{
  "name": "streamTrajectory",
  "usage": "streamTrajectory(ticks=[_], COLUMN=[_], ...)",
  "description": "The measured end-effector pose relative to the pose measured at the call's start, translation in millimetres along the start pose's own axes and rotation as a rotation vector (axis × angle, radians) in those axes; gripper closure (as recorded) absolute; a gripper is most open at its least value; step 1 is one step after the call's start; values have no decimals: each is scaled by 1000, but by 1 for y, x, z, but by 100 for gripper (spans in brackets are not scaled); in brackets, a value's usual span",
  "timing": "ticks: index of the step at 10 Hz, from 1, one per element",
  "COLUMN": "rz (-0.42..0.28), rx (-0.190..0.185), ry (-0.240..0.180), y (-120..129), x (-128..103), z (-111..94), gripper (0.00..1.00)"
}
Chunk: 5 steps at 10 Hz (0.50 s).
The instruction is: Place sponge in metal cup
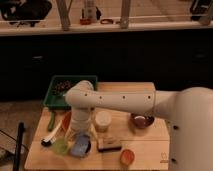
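Sponge [79, 148] lies tilted directly beneath our gripper [82, 135], seemingly within the metal cup [90, 143] rim. We hang straight above. Whether the gripper clamps it, we cannot tell.

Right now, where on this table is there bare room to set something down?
Bare wood shows at the table's front right, between the orange bowl and the dark bowl, and on the far strip right of the green tray. The front left is crowded: the hand hangs over the sponge, beside the green cup, cream cup and tan block.
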Motion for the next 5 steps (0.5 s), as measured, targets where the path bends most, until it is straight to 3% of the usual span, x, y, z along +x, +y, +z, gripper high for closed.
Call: streamTrajectory(ticks=[5], rz=[-9], rx=[12], ry=[6], y=[2], x=[3], z=[-6], gripper=[20])
